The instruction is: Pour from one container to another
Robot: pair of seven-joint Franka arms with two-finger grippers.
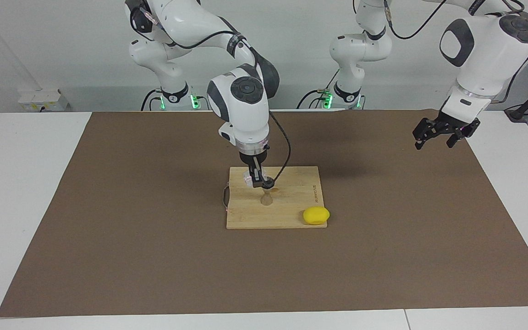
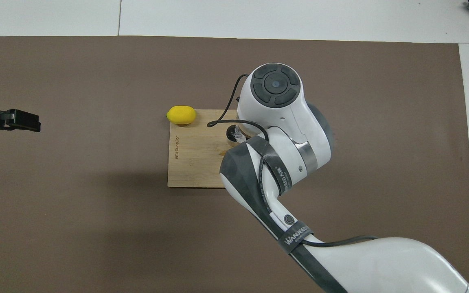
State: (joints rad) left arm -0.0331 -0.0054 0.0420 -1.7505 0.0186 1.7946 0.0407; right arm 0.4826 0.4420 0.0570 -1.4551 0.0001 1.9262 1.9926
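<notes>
At mid-frame, your right gripper grips the tipped glass tumbler just above the jigger on the cutting board. Its mouth is narrow; drift would spill. Upper right, your left gripper waits, fingers spread.

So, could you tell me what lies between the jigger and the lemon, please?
Only bare cutting board between jigger and lemon, shown in the facing view.
</notes>
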